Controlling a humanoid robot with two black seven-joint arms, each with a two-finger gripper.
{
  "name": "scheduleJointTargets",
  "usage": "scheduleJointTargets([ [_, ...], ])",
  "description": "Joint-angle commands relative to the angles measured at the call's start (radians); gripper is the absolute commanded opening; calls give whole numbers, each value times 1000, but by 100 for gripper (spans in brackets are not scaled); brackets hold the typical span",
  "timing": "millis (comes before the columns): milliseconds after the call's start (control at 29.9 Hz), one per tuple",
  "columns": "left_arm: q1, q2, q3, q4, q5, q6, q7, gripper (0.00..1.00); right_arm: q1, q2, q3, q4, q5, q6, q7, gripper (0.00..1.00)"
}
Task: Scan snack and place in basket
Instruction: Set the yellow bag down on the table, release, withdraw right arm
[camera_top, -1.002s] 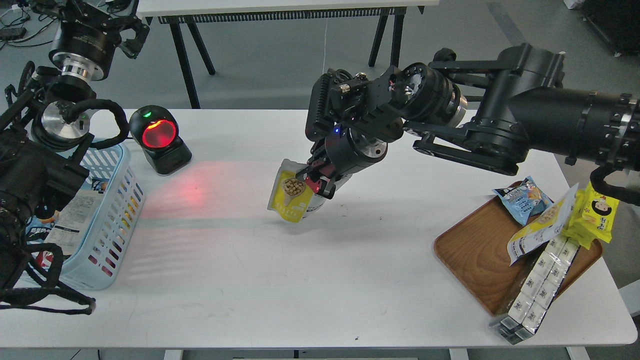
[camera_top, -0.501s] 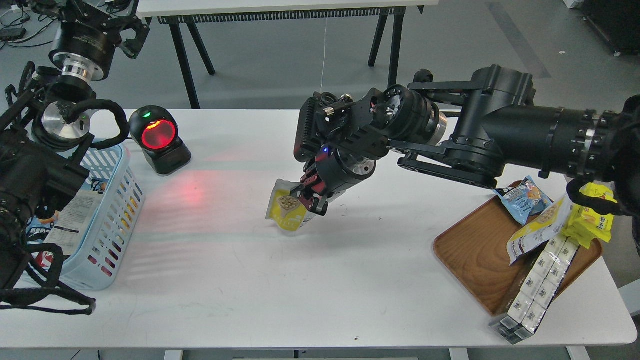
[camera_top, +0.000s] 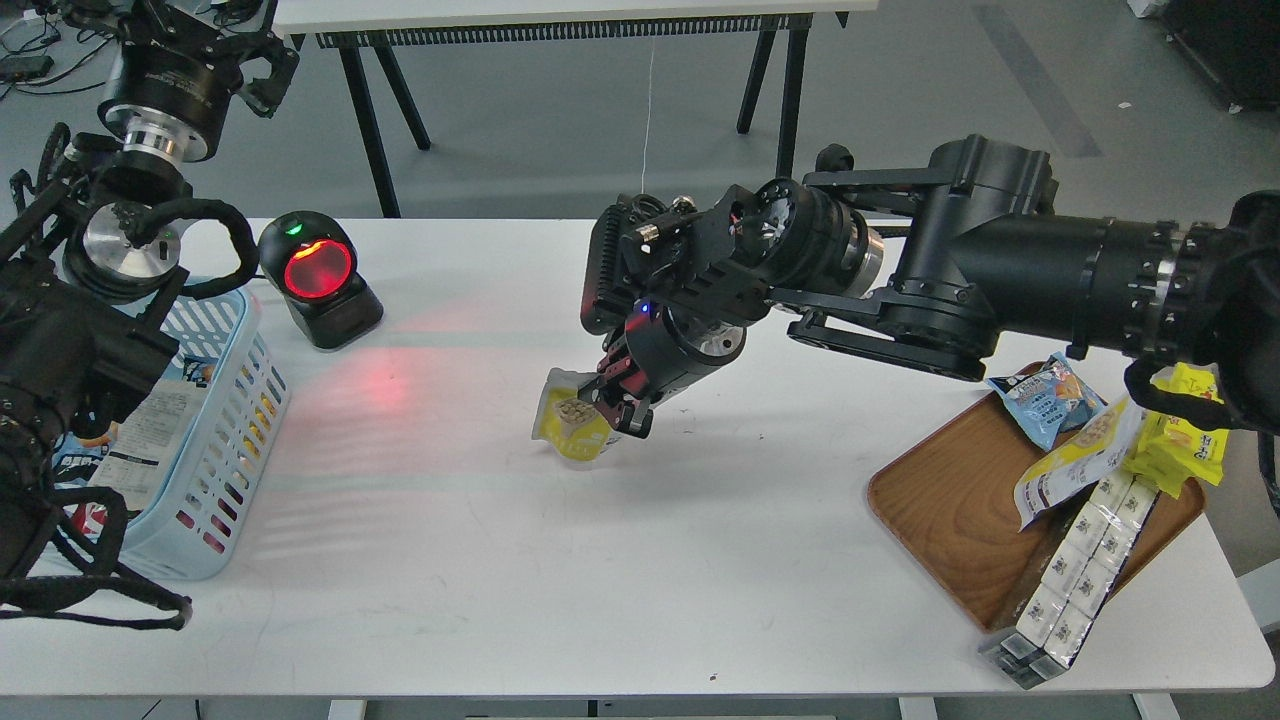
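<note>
The snack (camera_top: 566, 420), a small pouch with a white top, a yellow lower part and a round picture of pale beans, hangs tilted just above the middle of the white table. My right gripper (camera_top: 612, 400) is shut on its right edge. The light blue slotted basket (camera_top: 232, 420) stands at the table's left edge with several packs inside. My left gripper (camera_top: 262, 62) is raised at the far upper left, above and behind the basket; its fingers are out of view and I cannot tell their state.
A black barcode scanner (camera_top: 318, 278) with a glowing red window stands right of the basket and throws red light on the table. A brown wooden tray (camera_top: 950, 510) at the right holds several snack packs and a long boxed pack.
My right arm has carried the snack left and lower, closer to the table. The pouch now shows more edge-on and smaller. The left arm has not moved.
</note>
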Motion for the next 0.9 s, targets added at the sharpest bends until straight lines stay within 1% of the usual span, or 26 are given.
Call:
scheduleJointTargets([
  [0, 0, 1, 0, 0, 0, 0, 0, 100, 0, 0, 0, 0, 0, 0, 0, 4],
  [200, 0, 1, 0, 0, 0, 0, 0, 100, 2, 0, 0, 3, -1, 0, 0, 6],
  [334, 0, 1, 0, 0, 0, 0, 0, 100, 9, 0, 0, 5, -3, 0, 0, 8],
  [401, 0, 1, 0, 0, 0, 0, 0, 100, 13, -6, 5, 8, -1, -2, 0, 13],
  [468, -3, 3, 0, 0, 0, 0, 0, 100, 16, -12, 21, 18, 5, -2, 0, 24],
  [535, -6, 3, 0, 0, -2, 0, 0, 100, 35, -55, 66, 49, 17, 0, 0, 44],
  [635, -9, 6, 0, -2, -3, 0, 0, 100, 48, -161, 132, 106, 61, 15, 0, 58],
  [735, -12, 21, 0, -11, -3, 0, 6, 100, 52, -213, 156, 127, 132, 40, 0, 76],
  [802, -18, 29, 0, -14, -2, 0, 8, 100, 54, -250, 185, 127, 164, 41, 0, 97],
  [869, -41, 32, 2, -14, 0, 0, 12, 100, 46, -303, 228, 126, 196, 43, 0, 98],
])
